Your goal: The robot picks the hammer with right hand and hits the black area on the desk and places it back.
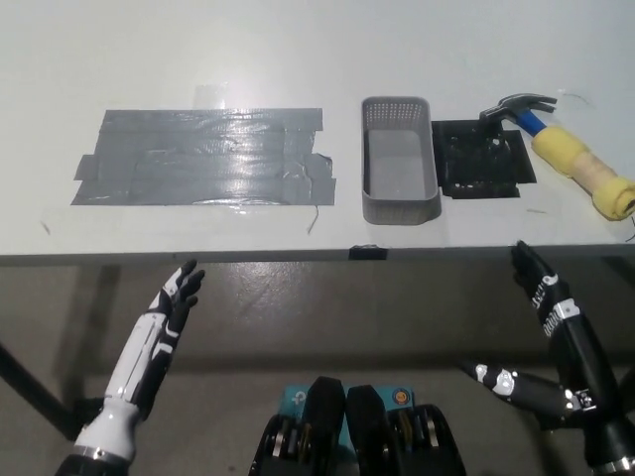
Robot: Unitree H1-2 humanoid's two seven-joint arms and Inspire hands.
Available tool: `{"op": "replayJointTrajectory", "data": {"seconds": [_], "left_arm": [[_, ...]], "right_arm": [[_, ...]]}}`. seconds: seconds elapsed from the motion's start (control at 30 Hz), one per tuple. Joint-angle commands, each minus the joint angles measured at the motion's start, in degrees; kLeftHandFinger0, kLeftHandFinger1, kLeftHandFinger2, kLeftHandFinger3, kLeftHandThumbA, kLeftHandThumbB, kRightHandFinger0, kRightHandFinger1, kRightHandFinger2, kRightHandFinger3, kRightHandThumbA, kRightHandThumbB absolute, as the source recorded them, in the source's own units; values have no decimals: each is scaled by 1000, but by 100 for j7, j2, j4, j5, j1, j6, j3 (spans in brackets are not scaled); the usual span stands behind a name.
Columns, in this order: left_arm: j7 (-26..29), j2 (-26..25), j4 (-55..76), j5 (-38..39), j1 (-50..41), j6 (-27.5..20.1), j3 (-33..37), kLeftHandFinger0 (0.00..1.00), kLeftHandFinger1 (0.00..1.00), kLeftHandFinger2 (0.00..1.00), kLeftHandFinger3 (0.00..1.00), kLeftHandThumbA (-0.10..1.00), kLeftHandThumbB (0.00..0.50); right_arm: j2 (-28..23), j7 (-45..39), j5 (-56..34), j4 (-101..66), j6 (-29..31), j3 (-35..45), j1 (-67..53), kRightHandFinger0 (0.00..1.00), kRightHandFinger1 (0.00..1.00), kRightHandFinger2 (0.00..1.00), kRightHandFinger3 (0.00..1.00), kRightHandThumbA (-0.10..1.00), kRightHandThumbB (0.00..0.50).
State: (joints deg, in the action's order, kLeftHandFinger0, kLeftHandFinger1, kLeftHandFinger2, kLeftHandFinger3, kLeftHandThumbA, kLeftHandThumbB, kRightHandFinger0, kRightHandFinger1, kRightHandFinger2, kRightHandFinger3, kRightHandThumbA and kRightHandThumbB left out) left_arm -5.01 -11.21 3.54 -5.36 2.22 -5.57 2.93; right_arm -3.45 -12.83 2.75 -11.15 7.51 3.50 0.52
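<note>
A: Whereabouts of the hammer (561,149)?

B: Lay flat on the desk (298,59) at its far right, gripped by nothing. Sat with the head (521,104) touching, or very nearly touching, the far right corner of the black patch (483,159), just past the grey basket (399,159).

A: And the long axis?

B: Ran on a slant: head up and toward the middle of the desk, yellow handle (585,174) trailing down and outward toward the right edge. Pointed its free end roughly at the near right corner.

A: Right hand (544,290)?

B: Hung below the near edge of the desk, off the surface, fingers stretched out and apart, holding nothing. Stood almost straight under the black patch, so left the hammer forward, higher and a little to the right.

A: Left hand (177,297)?

B: Rested low at the other side, also beneath the edge, fingers straight and empty, in front of the grey tape (203,156). Well apart from the hammer, with the basket between.

A: Nearer hand, then?

B: Clearly the right. Probably called for a lift over the edge and a reach forward and outward, wrist turned to meet the slanted handle across its width, not along it. Risked nudging the handle off the right edge if approached too flat.
</note>
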Motion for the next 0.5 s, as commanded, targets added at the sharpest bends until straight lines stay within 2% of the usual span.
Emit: {"op": "replayJointTrajectory", "data": {"seconds": [0.0, 0.1, 0.17, 0.37, 0.47], "left_arm": [[-51, 7, 181, 59, -33, -286, 14, 1000, 1000, 1000, 1000, 1000, 112], [-33, 16, 202, 43, -88, -283, 7, 1000, 1000, 1000, 1000, 1000, 100], [-35, 1, 207, 55, -130, -286, -9, 1000, 1000, 1000, 1000, 1000, 100], [-11, -2, 182, 17, -153, -373, -15, 1000, 1000, 1000, 1000, 1000, 88], [-15, 1, 196, 32, -186, -316, -24, 1000, 1000, 1000, 1000, 1000, 102]], "right_arm": [[94, 228, -392, 128, 516, 62, 23, 1000, 1000, 1000, 1000, 1000, 247], [48, 298, -176, 303, 652, 15, -13, 1000, 1000, 1000, 1000, 1000, 244], [41, 278, -235, 396, 681, -5, -27, 1000, 1000, 1000, 1000, 1000, 224], [51, 312, -330, 536, 686, -11, -13, 1000, 1000, 1000, 1000, 1000, 220], [30, 284, -348, 541, 678, -56, -48, 1000, 1000, 1000, 1000, 1000, 203]]}}
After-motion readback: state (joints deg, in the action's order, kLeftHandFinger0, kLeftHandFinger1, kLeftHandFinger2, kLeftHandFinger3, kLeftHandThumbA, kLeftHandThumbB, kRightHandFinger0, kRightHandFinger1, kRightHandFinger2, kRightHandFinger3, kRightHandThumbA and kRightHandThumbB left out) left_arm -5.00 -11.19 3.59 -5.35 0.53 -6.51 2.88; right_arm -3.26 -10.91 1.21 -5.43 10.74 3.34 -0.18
